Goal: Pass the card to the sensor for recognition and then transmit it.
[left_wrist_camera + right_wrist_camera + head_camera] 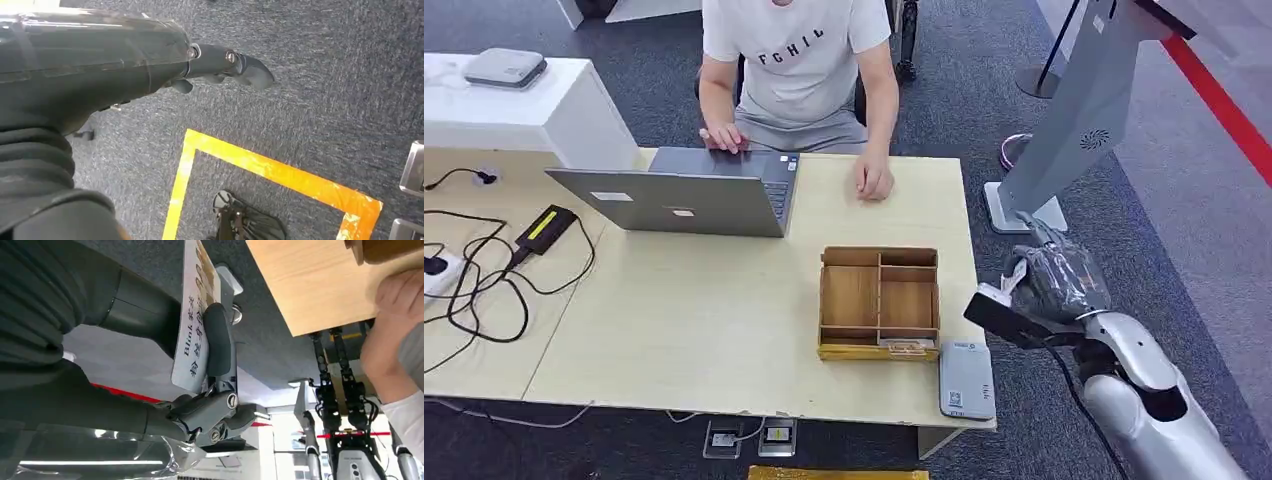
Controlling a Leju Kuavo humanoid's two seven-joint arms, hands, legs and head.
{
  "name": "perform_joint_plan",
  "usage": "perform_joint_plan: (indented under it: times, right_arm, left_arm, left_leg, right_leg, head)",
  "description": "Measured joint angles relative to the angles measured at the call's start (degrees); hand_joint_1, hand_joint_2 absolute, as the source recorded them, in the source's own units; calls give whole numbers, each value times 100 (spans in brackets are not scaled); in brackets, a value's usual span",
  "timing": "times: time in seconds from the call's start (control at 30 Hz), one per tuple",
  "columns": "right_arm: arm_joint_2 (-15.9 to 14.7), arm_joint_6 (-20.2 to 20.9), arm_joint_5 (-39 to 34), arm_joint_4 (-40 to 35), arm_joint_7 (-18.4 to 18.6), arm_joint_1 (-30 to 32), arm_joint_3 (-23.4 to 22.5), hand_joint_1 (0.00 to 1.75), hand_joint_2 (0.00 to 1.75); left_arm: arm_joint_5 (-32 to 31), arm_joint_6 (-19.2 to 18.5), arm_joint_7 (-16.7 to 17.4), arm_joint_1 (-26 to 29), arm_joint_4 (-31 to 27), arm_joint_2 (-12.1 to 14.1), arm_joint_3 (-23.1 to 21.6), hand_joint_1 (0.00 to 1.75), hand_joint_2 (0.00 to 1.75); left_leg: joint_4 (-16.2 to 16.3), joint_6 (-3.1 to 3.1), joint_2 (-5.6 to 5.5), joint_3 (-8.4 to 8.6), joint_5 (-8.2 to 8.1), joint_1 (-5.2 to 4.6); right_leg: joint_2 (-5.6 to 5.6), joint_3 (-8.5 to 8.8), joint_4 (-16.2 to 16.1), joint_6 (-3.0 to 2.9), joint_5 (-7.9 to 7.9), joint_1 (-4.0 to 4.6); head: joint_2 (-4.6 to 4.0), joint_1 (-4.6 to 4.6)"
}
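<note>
Holding the card [194, 315], the right hand [1056, 278] hovers beside the table [724, 340]

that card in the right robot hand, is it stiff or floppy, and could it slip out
The card looks flat and unbent where it juts past the right robot hand, so probably fairly stiff and light. Its printed face seems glossy, so it may be slippery. The fingers press across only part of it, so a bump against the sensor could shift it.

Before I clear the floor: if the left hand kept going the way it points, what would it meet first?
Likely the grey carpet; the left hand points down over it, though depth is unclear.
</note>
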Motion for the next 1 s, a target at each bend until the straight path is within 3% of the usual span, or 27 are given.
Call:
perform_joint_plan:
  times: [0.3,0.6,1.0]
  right_arm:
    - [-50,-122,-230,0,-26,147,37,175,175]
    - [-122,-514,-435,17,11,422,210,175,175]
    - [-411,-784,-516,175,22,738,555,175,175]
  left_arm:
    - [103,96,66,3,0,0,9,0,0]
    - [96,179,72,3,0,0,9,0,0]
    - [101,208,76,5,0,-2,11,0,0]
  left_leg:
    - [0,0,0,-1,0,0]
    - [0,1,-1,-3,-1,0]
    - [0,2,-1,-4,-2,-1]
  right_leg:
    - [0,-1,0,0,0,0]
    - [-1,-1,0,0,0,0]
    - [-2,-2,0,0,-1,-1]
  head:
    - [0,-2]
    - [0,-2]
    - [0,-2]
